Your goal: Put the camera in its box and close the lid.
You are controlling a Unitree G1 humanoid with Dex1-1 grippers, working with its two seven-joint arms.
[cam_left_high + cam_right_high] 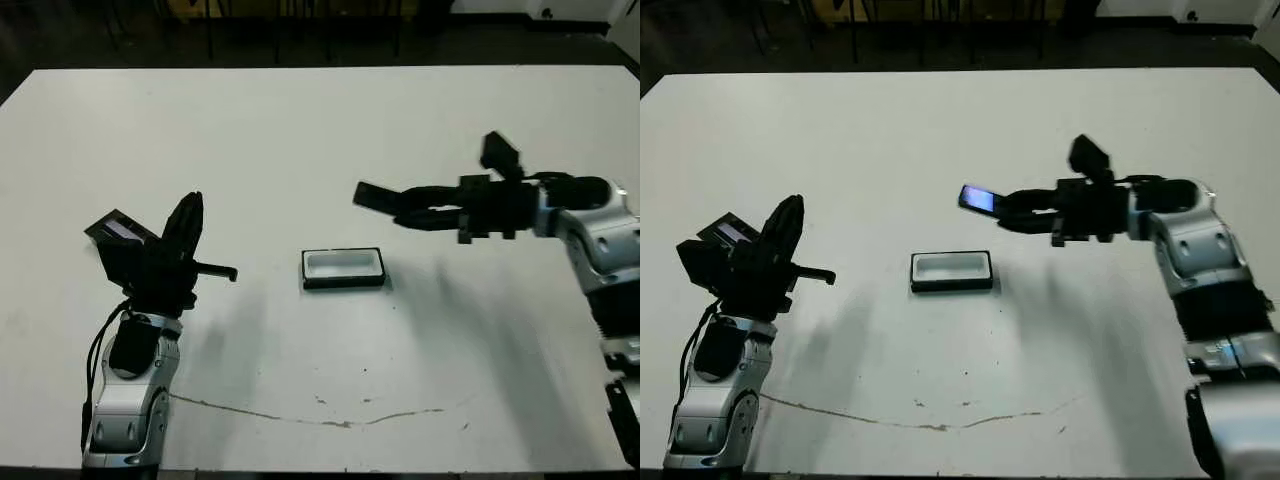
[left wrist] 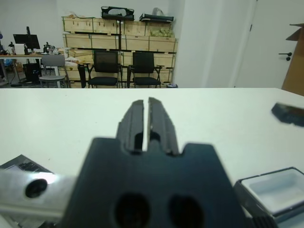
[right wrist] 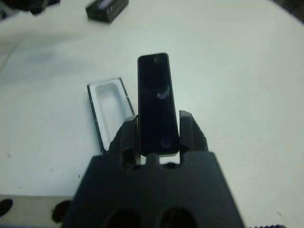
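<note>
A white table [image 1: 300, 120] fills the frame. Near its centre lies the box [image 1: 343, 268], open, white lining up, nothing in it. At centre right, the right gripper [image 1: 1012, 212] reaches in from the right edge, clenched on one end of the camera [image 1: 980, 199]. The camera is held in the air, up and to the right of the box and apart from it, its bluish screen lit. In the right wrist view the camera sticks out between the two fingers [image 3: 192, 133], with the box on the table beyond it.

At lower left, the left gripper [image 1: 185, 232] is raised off the table. Its fingers look pressed nearly together with nothing seen between them. The lid [image 1: 118, 232] sits tilted just beside it, at its outer side; whether the arm is carrying it cannot be told.

The step in hand, as I judge it, is lowering the camera into the box. To do it well, turn the camera parallel to the box's long side, centre it over the lining, lower it level, and release only once it rests inside.

Count: one camera, one box, one lid, two grippers
</note>
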